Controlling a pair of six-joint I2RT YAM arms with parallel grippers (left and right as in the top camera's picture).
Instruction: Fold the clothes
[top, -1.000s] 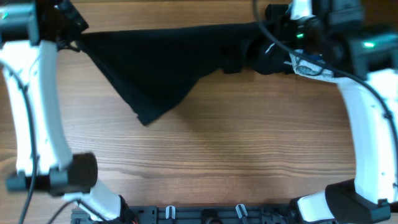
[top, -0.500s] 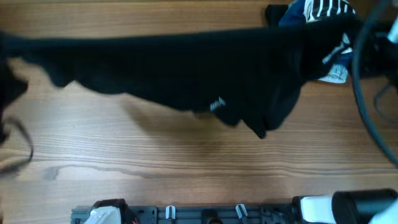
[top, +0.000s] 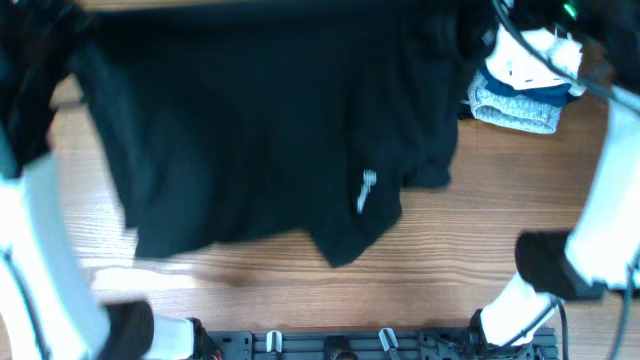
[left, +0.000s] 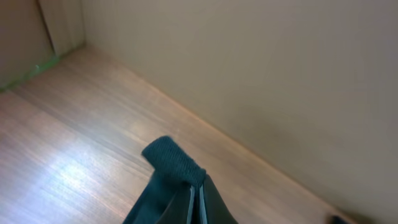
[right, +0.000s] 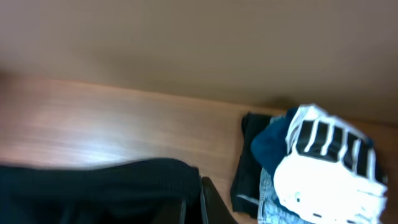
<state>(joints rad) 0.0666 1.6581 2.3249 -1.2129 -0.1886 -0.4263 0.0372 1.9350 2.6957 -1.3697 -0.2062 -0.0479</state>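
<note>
1. Wood-grain table (top: 480, 250) fills the overhead view. Both wrist cameras show a plain beige wall (left: 249, 62) closing it off at the far edge.
2. We see the black garment (top: 250, 140) stretched wide across the far side of the table. Its upper edge runs along the top of the frame from one arm to the other, and the rest spreads toward the near side, hiding most of the wood. This overhead picture is blurred, so we cannot make out finer folds.
3. A small white logo (top: 367, 190) sits low on the garment's right half. The lower hem is uneven, and one flap reaches lowest just below that logo.
4. The left gripper (left: 198, 190) has its fingers pressed together on a dark ribbed edge of the garment — a rounded nub of cloth pokes out above the tips, well above the table.
5. The right gripper (right: 200, 190) is likewise closed, pinching black cloth that bunches out to its left.
6. A pile of clothes (top: 520, 90) lies at the far right corner, just beside the garment's right edge. From the right wrist we see a white piece with dark stripes on top — blue cloth and a dark folded piece lie beside it.
</note>
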